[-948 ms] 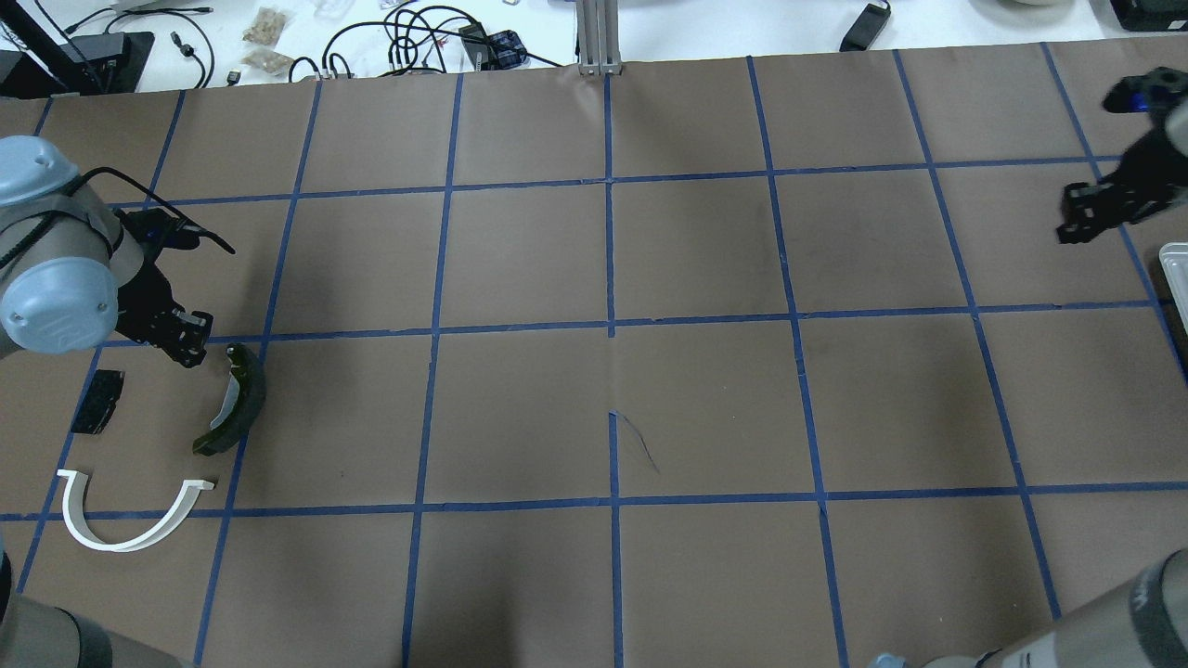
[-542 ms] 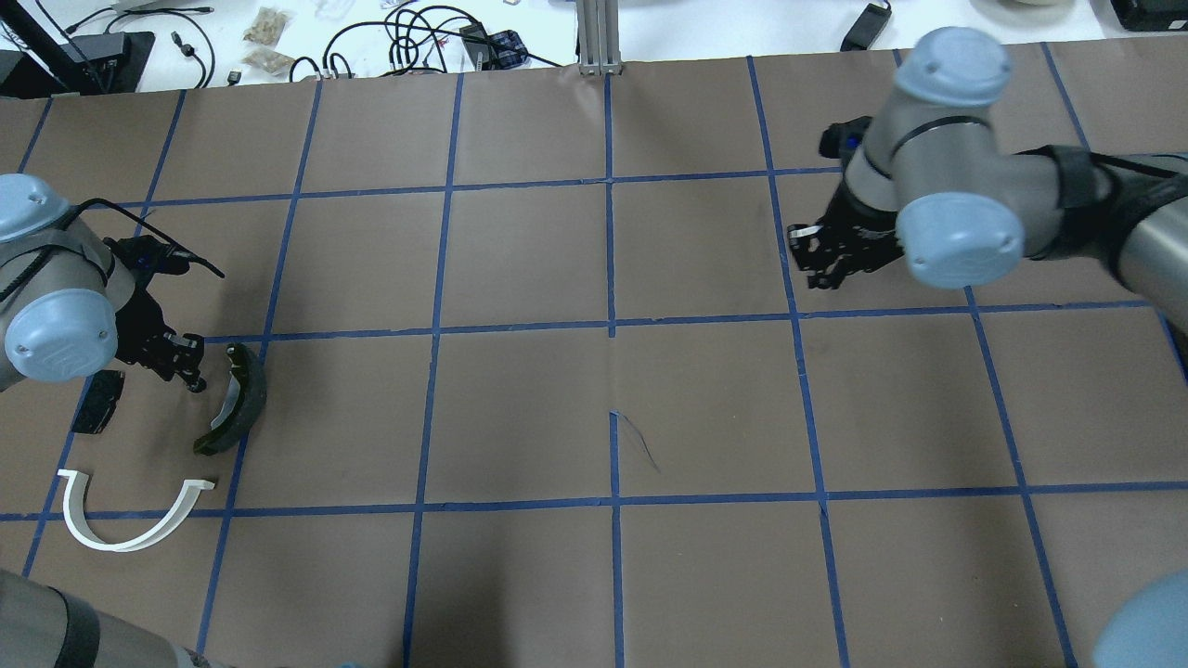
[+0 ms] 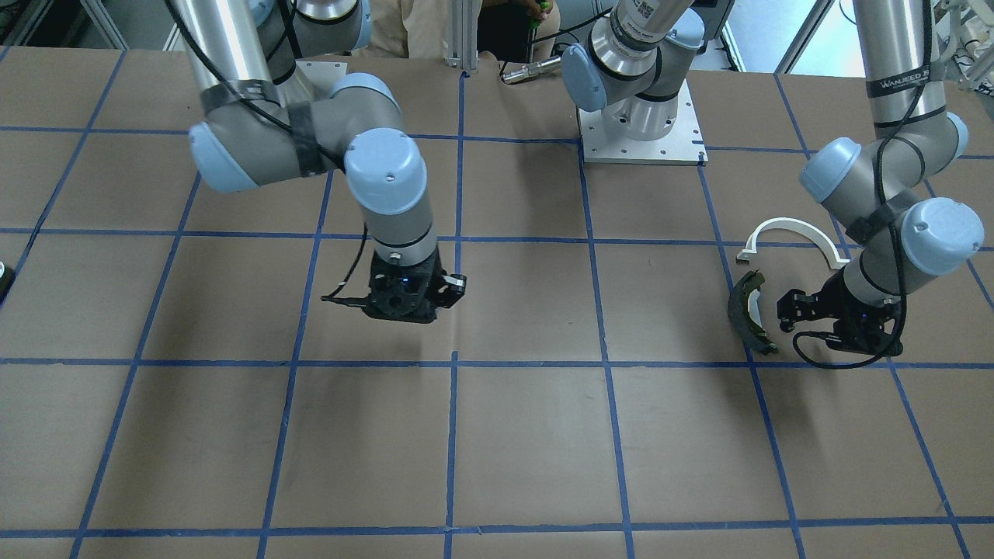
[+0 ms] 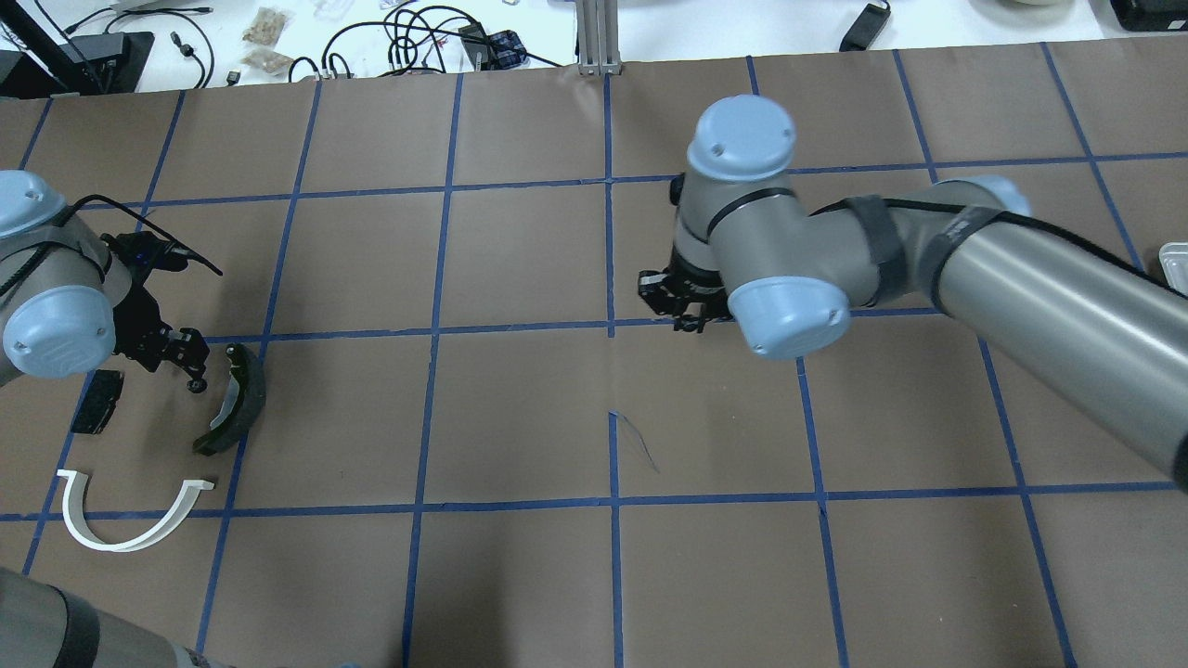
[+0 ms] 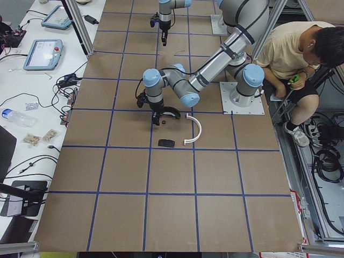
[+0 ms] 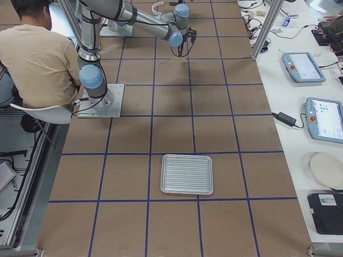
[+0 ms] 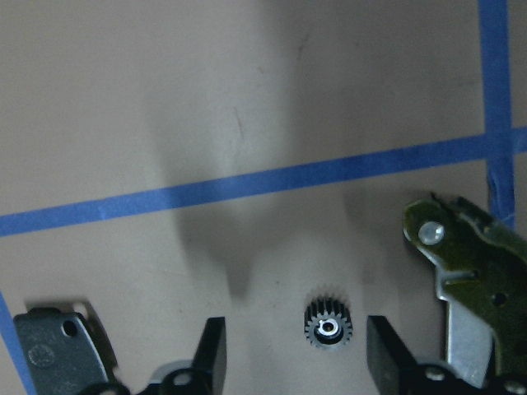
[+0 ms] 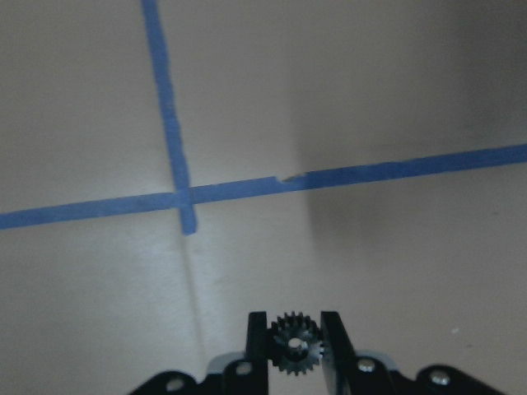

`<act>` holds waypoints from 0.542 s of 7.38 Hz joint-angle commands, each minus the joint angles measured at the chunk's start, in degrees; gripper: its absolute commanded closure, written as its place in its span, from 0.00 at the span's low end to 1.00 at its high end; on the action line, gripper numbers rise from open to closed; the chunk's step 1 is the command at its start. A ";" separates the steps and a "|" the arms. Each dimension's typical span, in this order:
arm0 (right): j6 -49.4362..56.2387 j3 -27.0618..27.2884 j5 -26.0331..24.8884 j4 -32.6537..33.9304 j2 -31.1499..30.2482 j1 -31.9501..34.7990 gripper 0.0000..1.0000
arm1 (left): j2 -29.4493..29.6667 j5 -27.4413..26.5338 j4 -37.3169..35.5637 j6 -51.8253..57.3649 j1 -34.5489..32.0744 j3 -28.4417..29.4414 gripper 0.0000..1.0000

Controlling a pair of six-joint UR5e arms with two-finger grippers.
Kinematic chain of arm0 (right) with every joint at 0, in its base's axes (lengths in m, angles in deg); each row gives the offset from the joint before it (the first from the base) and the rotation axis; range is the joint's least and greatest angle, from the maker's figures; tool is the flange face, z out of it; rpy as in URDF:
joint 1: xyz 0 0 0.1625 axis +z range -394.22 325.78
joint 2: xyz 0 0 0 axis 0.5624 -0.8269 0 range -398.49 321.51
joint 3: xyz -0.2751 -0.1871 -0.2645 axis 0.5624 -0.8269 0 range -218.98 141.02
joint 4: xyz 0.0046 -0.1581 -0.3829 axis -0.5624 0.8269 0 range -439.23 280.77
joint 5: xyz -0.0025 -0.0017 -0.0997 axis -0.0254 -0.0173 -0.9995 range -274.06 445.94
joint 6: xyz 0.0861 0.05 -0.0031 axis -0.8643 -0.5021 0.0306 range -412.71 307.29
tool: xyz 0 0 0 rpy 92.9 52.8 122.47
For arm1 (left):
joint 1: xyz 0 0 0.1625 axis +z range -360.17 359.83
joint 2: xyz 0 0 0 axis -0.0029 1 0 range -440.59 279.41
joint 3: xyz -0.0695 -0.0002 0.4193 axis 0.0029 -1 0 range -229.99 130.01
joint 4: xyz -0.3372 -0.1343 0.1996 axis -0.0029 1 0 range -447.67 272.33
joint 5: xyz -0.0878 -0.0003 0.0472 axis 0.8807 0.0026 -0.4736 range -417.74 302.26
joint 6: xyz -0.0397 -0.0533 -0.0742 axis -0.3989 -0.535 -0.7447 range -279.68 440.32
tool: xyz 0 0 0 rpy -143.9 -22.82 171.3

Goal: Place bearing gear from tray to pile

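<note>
Right gripper clamped on gear, mid-table, well short of pile at left end. Tray at right looks empty. Left gripper open over a second gear lying beside shoe. Left to do: carry, release mid-table.

Bright, even overhead light throws soft shadows on the table; wrist views look slightly blurred.

1. Overhead, the right edge cuts off the tray
2. The left wrist view's bottom edge crops the brake shoe
3. In the front-facing view, the left arm hides the black pad
</note>
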 commanded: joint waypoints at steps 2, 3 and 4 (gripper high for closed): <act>-6.09 -0.71 0.68 3.94 4.36 4.19 0.12 | -1.13 2.22 17.34 -7.85 -6.06 11.33 0.00; -5.38 -1.32 0.76 5.60 4.28 3.75 0.00 | -1.39 4.40 21.48 -14.66 -8.17 13.02 0.00; -4.77 -3.76 0.50 1.00 3.49 0.62 0.00 | -1.74 8.60 21.87 -20.56 -10.45 12.52 0.00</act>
